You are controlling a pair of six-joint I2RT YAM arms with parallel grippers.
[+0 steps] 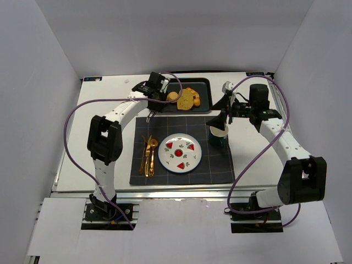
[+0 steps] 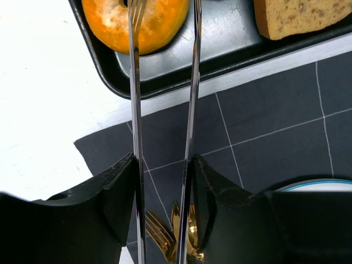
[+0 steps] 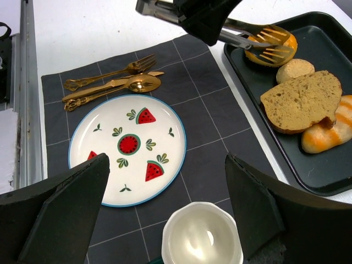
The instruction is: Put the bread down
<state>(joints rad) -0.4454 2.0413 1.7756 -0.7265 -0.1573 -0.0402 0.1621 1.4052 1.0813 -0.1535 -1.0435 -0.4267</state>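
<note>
- Clamps the tongs (image 2: 135, 110) in the left gripper (image 2: 163, 165); points them straight up-frame at the bread (image 2: 110, 22), prongs over its ring.
- Finds the bread in the tray (image 2: 220, 49), top left of the wrist frame.
- Holds the right gripper (image 3: 166, 165) spread wide, empty, farther off.

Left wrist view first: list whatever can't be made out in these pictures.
- Left wrist view: the bread is cut off by the top edge and crossed by the tongs; their tips are out of frame, so the grip is unclear.
- Left wrist view: the plate is only a sliver at the lower right.
- Top view: the left gripper hides the bread.
</note>
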